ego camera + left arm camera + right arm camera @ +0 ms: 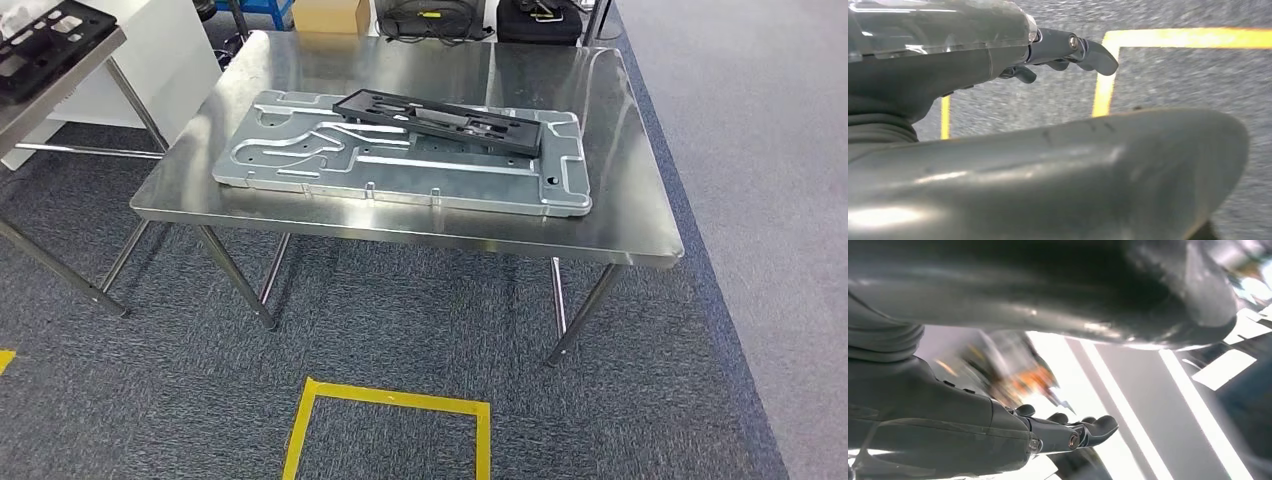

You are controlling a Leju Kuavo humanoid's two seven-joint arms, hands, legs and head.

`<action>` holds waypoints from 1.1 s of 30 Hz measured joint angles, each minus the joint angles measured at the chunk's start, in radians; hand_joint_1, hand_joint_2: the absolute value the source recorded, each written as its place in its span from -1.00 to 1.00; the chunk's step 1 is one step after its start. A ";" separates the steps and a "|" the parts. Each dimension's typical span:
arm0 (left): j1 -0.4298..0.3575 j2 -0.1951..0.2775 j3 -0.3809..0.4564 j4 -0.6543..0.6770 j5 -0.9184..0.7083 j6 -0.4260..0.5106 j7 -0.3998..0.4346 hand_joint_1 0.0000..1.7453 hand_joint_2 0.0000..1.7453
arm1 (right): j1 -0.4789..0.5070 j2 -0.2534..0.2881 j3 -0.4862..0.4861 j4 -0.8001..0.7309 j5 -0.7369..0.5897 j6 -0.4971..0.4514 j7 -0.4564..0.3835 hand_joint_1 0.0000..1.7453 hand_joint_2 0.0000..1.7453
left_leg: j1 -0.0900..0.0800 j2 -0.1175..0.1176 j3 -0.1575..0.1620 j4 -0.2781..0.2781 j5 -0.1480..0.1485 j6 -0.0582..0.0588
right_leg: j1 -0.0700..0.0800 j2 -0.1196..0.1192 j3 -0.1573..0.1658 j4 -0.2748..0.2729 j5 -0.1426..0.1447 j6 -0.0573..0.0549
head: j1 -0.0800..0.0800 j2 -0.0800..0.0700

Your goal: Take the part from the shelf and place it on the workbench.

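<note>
Part: black flat frame-like part with cut-outs, lying on the silver plate toward its far edge, long side running across the bench, slightly skewed so its right end sits nearer.
Plate: large pressed metal plate with ribs and slots, flat on the bench, carrying the part; its near edge runs close to the near edge of the bench.
Bench: steel bench on slim metal legs, standing on grey carpet.
Left hand: left hand seen in the left wrist view, holding nothing; fingers apart and loosely extended, above carpet marked with yellow tape.
Right hand: right hand seen in the right wrist view, holding nothing; fingers apart and slightly curved; background blurred, with bright strips behind.
Shelf: second metal surface at the far left, separate from the bench, bearing a black tray of dark parts.
Floor mark: yellow tape square on the carpet in front of the bench, its near side out of view.
Far side: cardboard box and black bags on the floor beyond the bench.
Right of bench: lighter grey floor strip bordering the darker carpet.
</note>
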 joint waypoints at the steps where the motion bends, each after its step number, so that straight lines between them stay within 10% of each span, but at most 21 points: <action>1: -0.001 0.001 0.000 0.000 -0.003 0.000 -0.005 -1.00 -1.00 | -0.009 0.015 -0.024 0.059 -0.032 0.024 -0.014 -1.00 -1.00 | 0.001 0.000 -0.010 0.056 -0.062 -0.005 | 0.000 0.001 -0.017 0.000 0.014 -0.004 | 0.000 0.000; 3: -0.004 0.003 0.000 0.000 -0.009 0.000 -0.013 -1.00 -1.00 | -0.028 0.042 -0.066 0.191 -0.097 0.081 -0.035 -1.00 -1.00 | 0.004 0.000 -0.020 0.179 -0.140 -0.012 | 0.000 0.004 -0.055 0.002 0.043 -0.004 | 0.000 0.000; 5: -0.009 0.005 0.000 0.000 -0.014 0.000 -0.017 -1.00 -1.00 | -0.046 0.066 -0.101 0.312 -0.139 0.109 -0.052 -1.00 -1.00 | 0.005 0.000 0.012 0.223 -0.113 -0.013 | 0.000 0.004 -0.094 0.007 0.071 -0.001 | 0.000 0.000; 7: -0.014 0.007 0.000 0.000 -0.016 0.000 -0.017 -1.00 -1.00 | -0.061 0.081 -0.121 0.406 -0.153 0.137 -0.044 -1.00 -1.00 | 0.004 0.000 0.103 0.139 -0.065 -0.005 | 0.000 0.005 -0.127 0.013 0.095 0.003 | 0.000 0.000; 9: -0.021 0.011 0.000 -0.001 -0.018 0.000 -0.016 -1.00 -1.00 | -0.077 0.088 -0.127 0.507 -0.144 0.177 -0.006 -1.00 -1.00 | 0.000 -0.001 0.231 -0.031 -0.083 0.008 | 0.003 0.005 -0.146 0.016 0.118 0.011 | 0.000 0.000; 11: -0.025 0.014 0.001 -0.001 -0.019 0.001 -0.010 -1.00 -1.00 | -0.093 0.100 -0.127 0.612 -0.118 0.209 0.048 -1.00 -1.00 | -0.003 -0.001 0.293 -0.135 -0.111 0.017 | 0.004 0.005 -0.154 0.010 0.144 0.022 | 0.000 0.000; 14: -0.025 0.014 0.005 -0.001 -0.020 0.006 0.008 -1.00 -1.00 | -0.115 0.133 -0.110 0.762 -0.068 0.270 0.171 -1.00 -1.00 | 0.002 0.005 0.269 -0.151 -0.078 0.034 | 0.002 0.007 -0.168 0.015 0.132 0.036 | 0.000 0.000; 18: -0.022 0.013 0.010 0.000 -0.024 0.009 0.019 -1.00 -1.00 | -0.129 0.186 -0.084 0.890 -0.040 0.314 0.262 -1.00 -1.00 | 0.000 0.012 0.204 -0.142 -0.027 0.047 | -0.002 0.008 -0.222 0.235 -0.054 0.044 | 0.000 0.000; 20: -0.021 0.013 0.012 0.000 -0.028 0.009 0.023 -1.00 -1.00 | -0.134 0.205 -0.073 0.927 -0.023 0.352 0.313 -1.00 -1.00 | 0.000 0.013 0.164 -0.128 -0.006 0.043 | -0.003 0.008 -0.210 0.303 -0.040 0.048 | 0.000 0.000; 22: -0.020 0.013 0.013 0.000 -0.033 0.010 0.028 -1.00 -1.00 | -0.138 0.229 -0.055 0.955 0.010 0.404 0.376 -1.00 -1.00 | 0.002 0.013 0.123 -0.109 0.010 0.034 | -0.004 0.008 -0.132 0.240 0.012 0.048 | 0.000 0.000; 25: -0.021 0.012 0.015 -0.001 -0.044 0.013 0.035 -1.00 -1.00 | -0.146 0.279 -0.006 0.981 0.078 0.454 0.441 -1.00 -1.00 | 0.001 0.016 0.082 -0.083 0.027 0.017 | 0.002 0.010 0.005 0.045 -0.010 0.035 | 0.000 0.000; 28: -0.022 0.012 0.015 0.000 -0.054 0.015 0.039 -1.00 -1.00 | -0.148 0.327 0.042 1.002 0.111 0.462 0.482 -1.00 -1.00 | 0.003 0.017 0.065 -0.077 0.043 -0.002 | 0.005 0.010 0.010 0.002 -0.017 0.015 | 0.000 0.000; 33: -0.018 0.012 0.015 0.000 -0.059 0.016 0.042 -1.00 -1.00 | -0.151 0.366 0.078 1.016 0.124 0.466 0.502 -1.00 -1.00 | 0.012 0.012 0.003 0.149 -0.140 -0.026 | 0.003 0.003 -0.038 0.000 0.030 -0.014 | 0.000 0.000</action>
